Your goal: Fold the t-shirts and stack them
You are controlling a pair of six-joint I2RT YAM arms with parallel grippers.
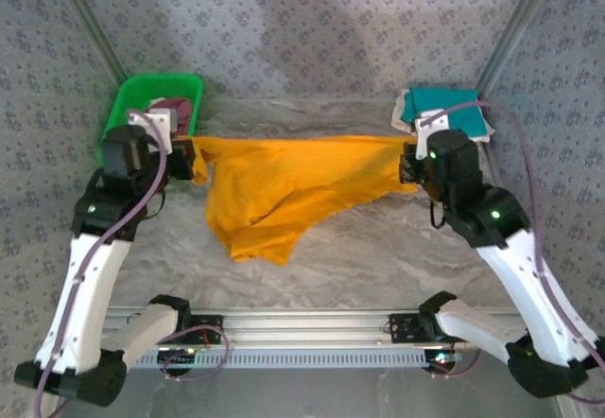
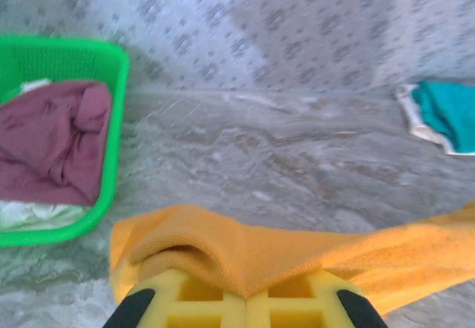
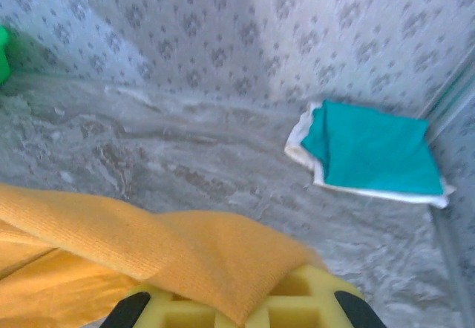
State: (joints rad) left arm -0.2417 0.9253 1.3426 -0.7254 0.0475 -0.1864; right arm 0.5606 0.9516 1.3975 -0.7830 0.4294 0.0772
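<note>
Grey marbled worktop (image 1: 378, 257) inside patterned grey walls (image 1: 312, 30). The orange t-shirt (image 1: 284, 191) spans mid-frame, wrinkled and sagging, pinched at its ends by the left hand (image 1: 194, 162) and right hand (image 1: 408, 165).

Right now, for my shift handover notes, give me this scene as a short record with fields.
orange shirt: stretched between both grippers, held up above table
left gripper: shut on orange shirt's left end
right gripper: shut on its right end
teal shirt: folded, atop white shirt, far right
green basket: far left, holding maroon shirt
</note>
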